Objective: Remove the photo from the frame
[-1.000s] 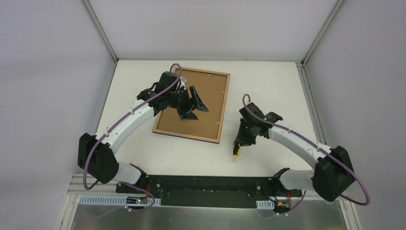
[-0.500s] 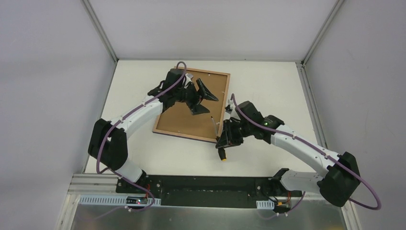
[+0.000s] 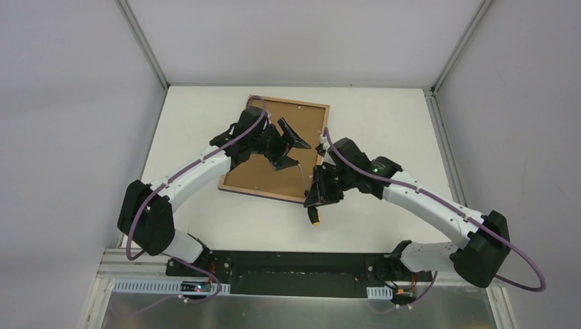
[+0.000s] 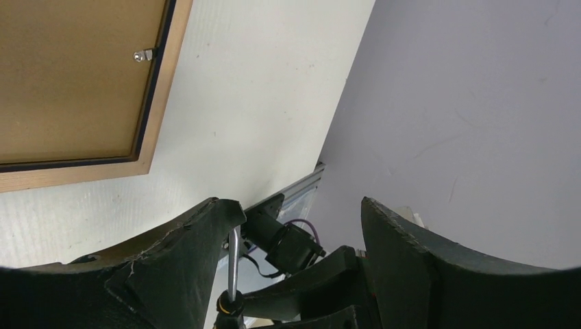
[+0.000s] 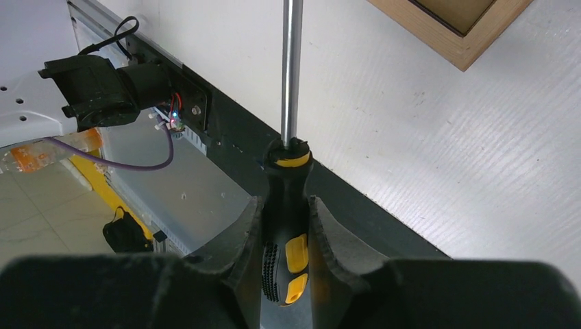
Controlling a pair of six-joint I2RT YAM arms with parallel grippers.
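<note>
Frame (image 3: 264,194): face down, far middle of the table (image 3: 384,123), brown backing board (image 3: 301,116) up.
Long axis: near to far, far end leaning slightly right.
Left gripper (image 3: 293,147): jaws spread, empty, above the board.
Right gripper (image 5: 286,205): clamped on a screwdriver (image 5: 286,178).
Hidden: I can't see the frame's near-right corner or the screwdriver tip.

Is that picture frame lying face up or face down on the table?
Face down: the frame shows its wood-coloured back edge, and the brown backing board faces up, with a metal clip showing. The front is hidden.
</note>
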